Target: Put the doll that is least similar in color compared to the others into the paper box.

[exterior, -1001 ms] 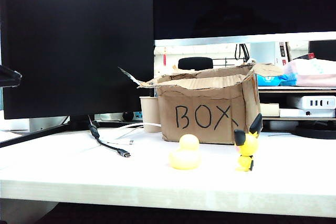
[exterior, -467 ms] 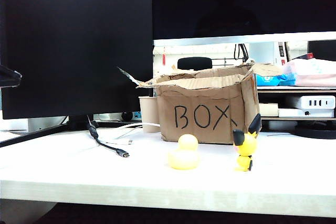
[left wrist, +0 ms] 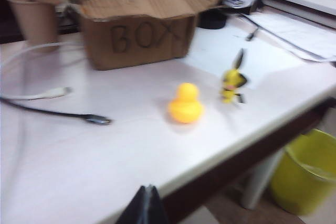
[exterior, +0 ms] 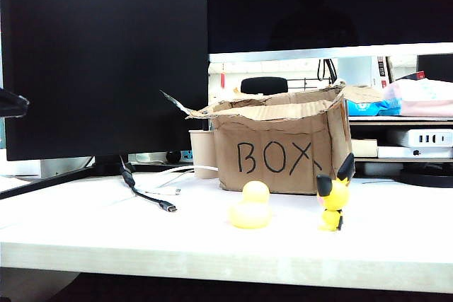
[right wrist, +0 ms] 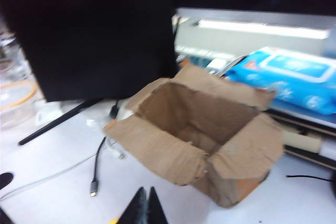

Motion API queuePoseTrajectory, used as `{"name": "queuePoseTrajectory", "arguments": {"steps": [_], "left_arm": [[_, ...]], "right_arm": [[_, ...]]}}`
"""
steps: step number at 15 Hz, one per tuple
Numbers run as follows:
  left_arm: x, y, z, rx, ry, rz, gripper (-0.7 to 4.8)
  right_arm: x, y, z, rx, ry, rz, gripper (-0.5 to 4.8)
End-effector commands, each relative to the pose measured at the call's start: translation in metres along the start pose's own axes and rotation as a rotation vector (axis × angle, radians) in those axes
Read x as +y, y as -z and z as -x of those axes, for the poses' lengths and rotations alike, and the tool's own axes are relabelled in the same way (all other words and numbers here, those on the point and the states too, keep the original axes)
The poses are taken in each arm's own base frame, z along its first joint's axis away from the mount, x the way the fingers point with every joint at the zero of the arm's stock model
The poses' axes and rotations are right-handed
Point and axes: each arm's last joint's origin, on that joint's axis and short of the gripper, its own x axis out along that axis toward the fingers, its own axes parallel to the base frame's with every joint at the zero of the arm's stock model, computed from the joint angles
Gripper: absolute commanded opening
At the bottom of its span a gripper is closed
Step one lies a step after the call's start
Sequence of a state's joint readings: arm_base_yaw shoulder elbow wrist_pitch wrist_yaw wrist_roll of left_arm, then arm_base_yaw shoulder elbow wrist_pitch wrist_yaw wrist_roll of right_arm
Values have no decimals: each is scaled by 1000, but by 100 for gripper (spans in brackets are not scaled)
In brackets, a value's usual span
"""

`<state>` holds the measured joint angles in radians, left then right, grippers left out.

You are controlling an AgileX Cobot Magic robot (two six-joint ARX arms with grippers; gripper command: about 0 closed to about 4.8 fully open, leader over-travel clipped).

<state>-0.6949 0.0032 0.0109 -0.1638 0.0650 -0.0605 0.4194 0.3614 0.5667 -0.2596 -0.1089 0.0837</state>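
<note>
The doll shows in the exterior and left wrist views. The paper box (exterior: 276, 153) stands mid-table with "BOX" on its front and its torn flaps open. The right wrist view looks down into the paper box (right wrist: 210, 129), and I cannot make out anything in its shaded inside. The others stand in front of it: a yellow duck (exterior: 250, 206) and the doll, a yellow figure with black ears (exterior: 333, 196). My left gripper (left wrist: 148, 190) is shut and empty, back over the table's front edge, well short of the duck (left wrist: 186, 104). My right gripper (right wrist: 146, 191) is shut and empty, above the table before the box.
Two black monitors (exterior: 99, 54) fill the back. A black cable (exterior: 148, 196) and a paper cup (exterior: 202, 152) lie left of the box. A blue wipes pack (right wrist: 294, 77) sits on a shelf behind. A yellow bin (left wrist: 307, 171) stands below the table edge.
A dark shape at the top right of the exterior view has gone out of sight. The box and both yellow toys have stayed put.
</note>
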Motion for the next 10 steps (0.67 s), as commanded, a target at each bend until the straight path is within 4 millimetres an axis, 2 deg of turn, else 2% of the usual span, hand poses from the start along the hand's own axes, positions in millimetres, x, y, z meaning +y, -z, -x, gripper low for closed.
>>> {"name": "queuePoseTrajectory", "arguments": {"steps": [1,5,8,10], "left_arm": [[10,1,1,7,-103,18,-5],[38,1,10,-15,-409,68,-5],[48,1,15,-22,-520,86,-5],[48,1,15,-23,-521,87,-5]], "right_arm": [[1,2,12,-76,-5,5,-1],[2,2,23,-109,-8,-5,-1],[2,2,24,-107,-9,-9,-1],[2,3,23,-105,-8,-9,-1]]}}
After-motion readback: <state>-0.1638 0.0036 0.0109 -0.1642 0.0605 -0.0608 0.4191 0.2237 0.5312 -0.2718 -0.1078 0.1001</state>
